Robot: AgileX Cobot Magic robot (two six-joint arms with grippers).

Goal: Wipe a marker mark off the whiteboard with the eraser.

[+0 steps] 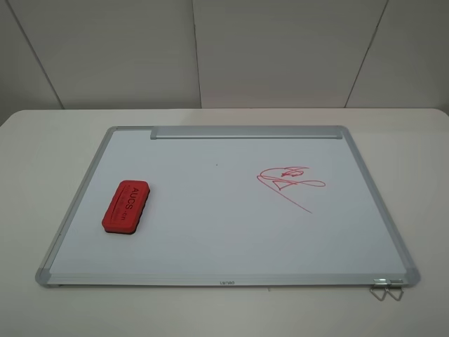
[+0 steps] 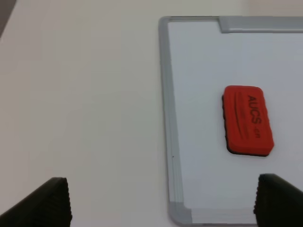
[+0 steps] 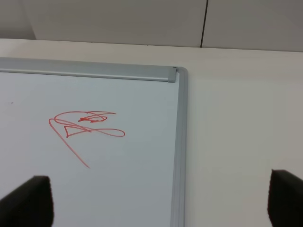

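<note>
- The whiteboard (image 1: 210,232) lies flat on the table (image 1: 42,140), filling the middle of the high view.
- The eraser (image 1: 126,206) rests felt-down on the board at centre left, lettering up, ready for a grasp from above.
- The only marker mark (image 1: 289,177) visible is a red scribble with a long diagonal tail, right of centre and well apart from the eraser.
- The left gripper (image 2: 161,201) hangs with its fingers spread wide, holding nothing, out of the high view, well short of the eraser.
- The right gripper (image 3: 161,203) is likewise spread wide and empty, well away from the mark.
</note>
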